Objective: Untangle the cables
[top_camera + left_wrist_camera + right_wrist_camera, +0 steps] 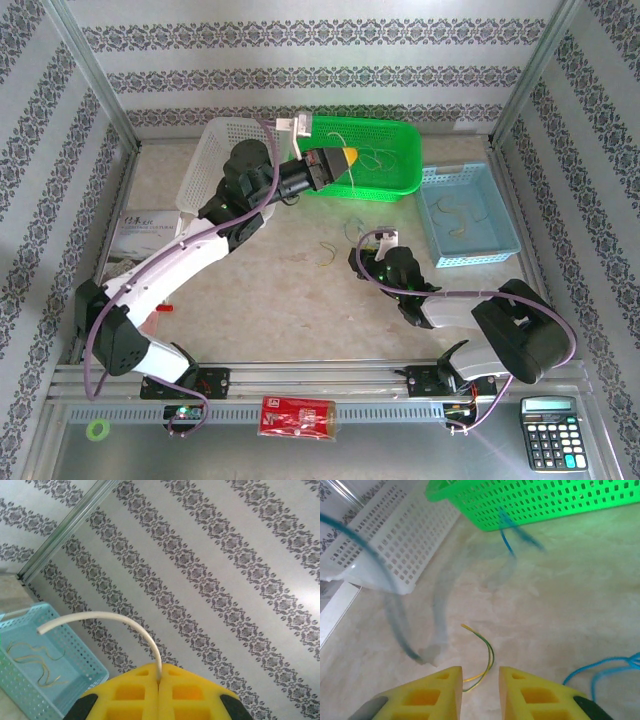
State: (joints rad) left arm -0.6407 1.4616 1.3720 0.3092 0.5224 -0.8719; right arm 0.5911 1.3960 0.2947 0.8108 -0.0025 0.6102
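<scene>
Cables (pixel 328 252) part-sorted. My left hand (pixel 159 674) pinches a cream-white cable (pixel 100 616) aloft at 12 o'clock, over the green basket (pixel 395 188), likely for sorting. My right hand (pixel 480 680) hovers, jaws parted, short of a yellow-green cable (pixel 489 655) on the table (pixel 290 300).

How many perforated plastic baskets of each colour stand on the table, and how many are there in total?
white perforated plastic basket: 1
green perforated plastic basket: 1
light blue perforated plastic basket: 1
Total: 3
</scene>
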